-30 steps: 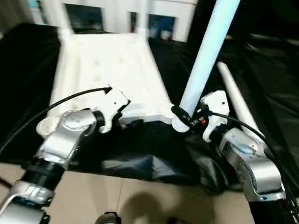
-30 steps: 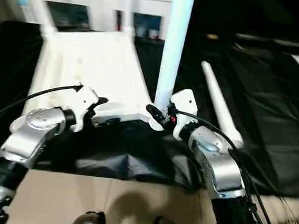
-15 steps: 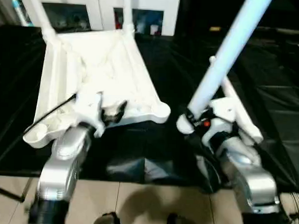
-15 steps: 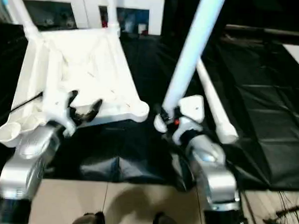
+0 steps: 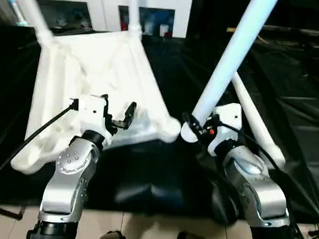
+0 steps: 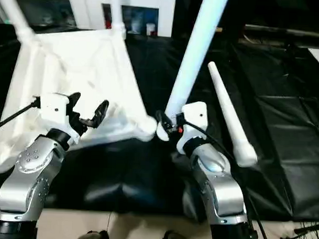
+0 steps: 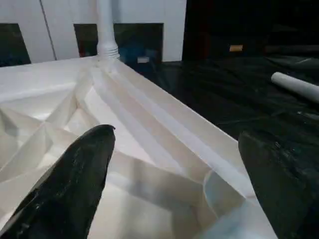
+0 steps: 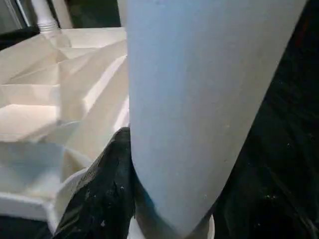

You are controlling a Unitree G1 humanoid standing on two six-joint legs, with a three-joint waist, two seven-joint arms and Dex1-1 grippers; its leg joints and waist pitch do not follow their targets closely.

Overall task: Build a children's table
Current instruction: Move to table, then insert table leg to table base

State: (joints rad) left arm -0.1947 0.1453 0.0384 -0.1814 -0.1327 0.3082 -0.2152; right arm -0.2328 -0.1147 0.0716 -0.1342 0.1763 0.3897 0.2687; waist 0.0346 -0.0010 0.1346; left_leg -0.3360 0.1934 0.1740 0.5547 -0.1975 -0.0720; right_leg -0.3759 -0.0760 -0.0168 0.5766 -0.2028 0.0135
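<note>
The white tabletop [image 5: 93,70] lies underside up on black cloth, with two legs standing in its far corner sockets [image 5: 134,8]. My left gripper [image 5: 118,110] hangs open just above the tabletop's near edge, nothing between its fingers [image 7: 84,174]. My right gripper [image 5: 193,126] is shut on a long white leg [image 5: 230,59] near its lower end. That leg leans up and away to the right. Its foot sits right beside the near right corner socket [image 5: 171,128]. Another leg [image 5: 254,120] lies loose on the cloth to the right.
Black cloth [image 5: 287,77] covers the work surface, and its front edge drops to a tiled floor [image 5: 145,229]. A white cabinet with dark openings [image 5: 147,19] stands behind the tabletop.
The head view has shifted. The held leg's lower end has come closer to the near right corner socket. My left gripper stays open over the near edge.
</note>
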